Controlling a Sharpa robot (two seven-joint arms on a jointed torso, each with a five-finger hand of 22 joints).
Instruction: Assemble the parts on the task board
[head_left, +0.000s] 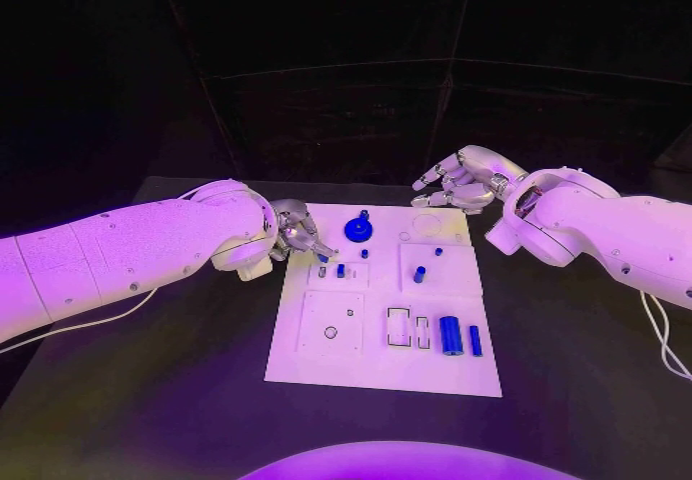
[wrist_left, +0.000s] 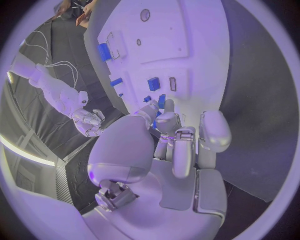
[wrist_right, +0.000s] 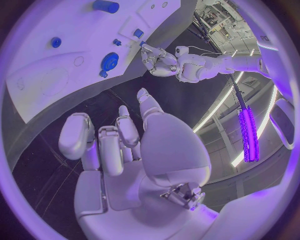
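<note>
A small blue part (head_left: 322, 259) is pinched by the left hand (head_left: 299, 232) over the flat white task board (head_left: 378, 375); the right hand (head_left: 450, 185) is held empty, fingers apart.

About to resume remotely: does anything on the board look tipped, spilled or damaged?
Nothing stands out. The task board lies flat and square on the table, and the blue parts, such as the cylinder and round knob, sit on it. The left hand holds a small blue part; the right holds nothing visible.

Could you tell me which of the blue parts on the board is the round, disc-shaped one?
It is the blue disc at the far end of the task board; the other blue parts are cylinders or small pegs.
</note>
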